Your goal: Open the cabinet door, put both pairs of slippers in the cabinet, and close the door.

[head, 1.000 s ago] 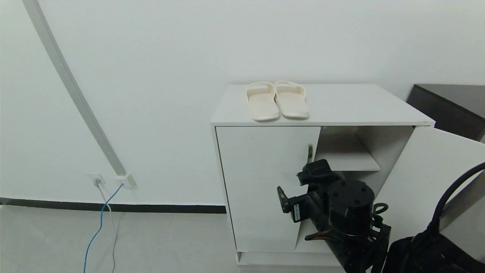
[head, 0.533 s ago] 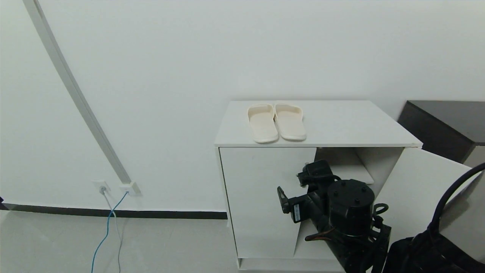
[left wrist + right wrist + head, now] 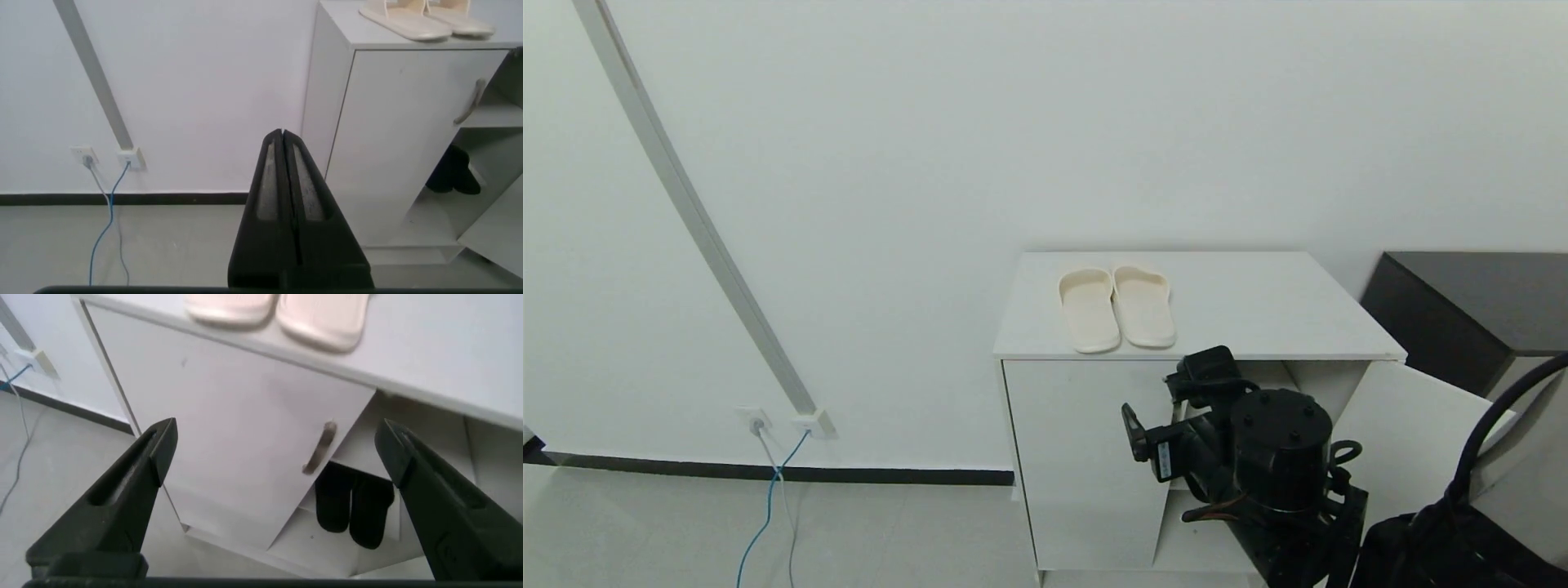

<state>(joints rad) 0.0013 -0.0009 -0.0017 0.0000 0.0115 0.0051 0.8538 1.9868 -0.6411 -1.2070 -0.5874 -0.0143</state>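
Over the last second the whole head view shifts. The wall sockets and the cabinet both slide lower in the picture while the robot's arm keeps its spot, so it's the camera moving, not the furniture. Nothing on the cabinet itself changes. Going left to right: the left gripper hangs in front of the wall beside the cabinet, its fingers pressed flat together with nothing between them. The left door is shut, and the cream slippers sit side by side on the cabinet top, toward its left half. The right gripper faces the cabinet front just under that pair, fingers spread wide and empty. The black slippers sit on the bottom shelf inside, and the right door hangs open. So it looks like half the job is done: the cream pair goes in next, then the door gets closed. The view shift is probably setting up that reach.
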